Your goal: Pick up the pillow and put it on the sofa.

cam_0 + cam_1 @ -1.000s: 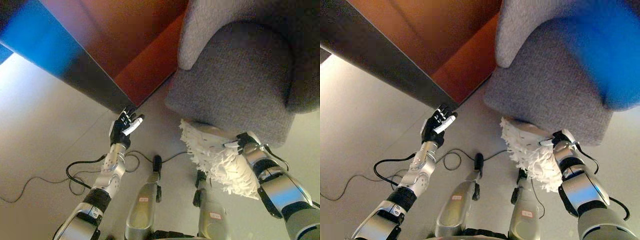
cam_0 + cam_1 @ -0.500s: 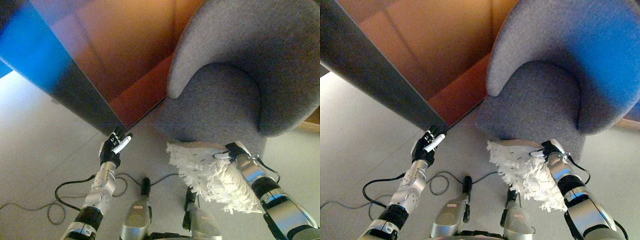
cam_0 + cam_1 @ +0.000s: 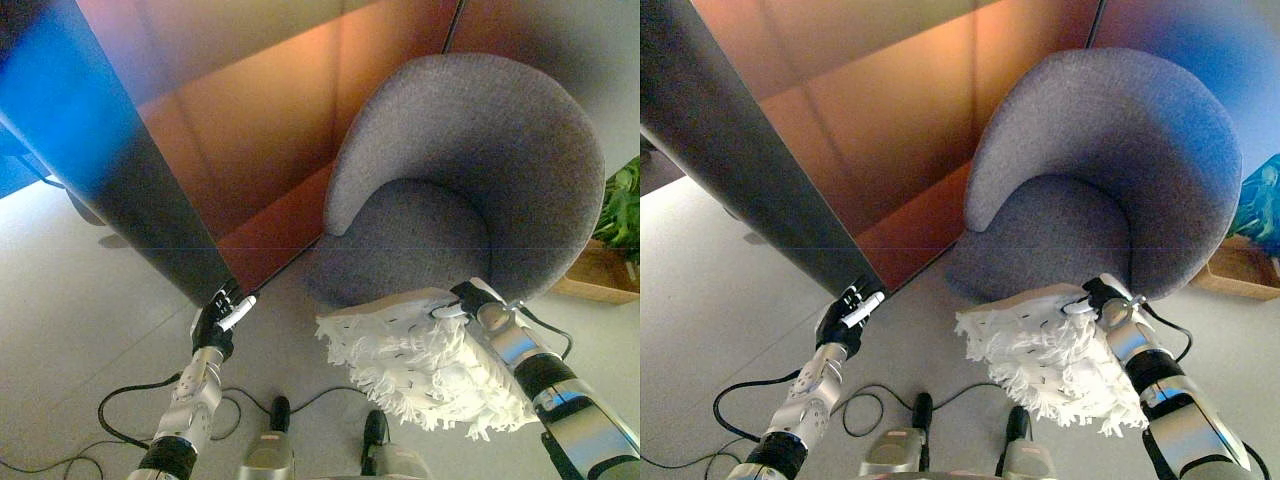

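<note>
I have the white fringed pillow pinched at its far edge by the fingers of my right hand, held up in the air just at the front rim of the grey round sofa, whose seat holds nothing I can see. My left hand hangs idle with relaxed fingers beside the dark corner of an orange-brown wall panel. A potted green plant in a wooden box stands right of the sofa; I see no readable writing.

right hand gripping pillow, sofa behind
</note>
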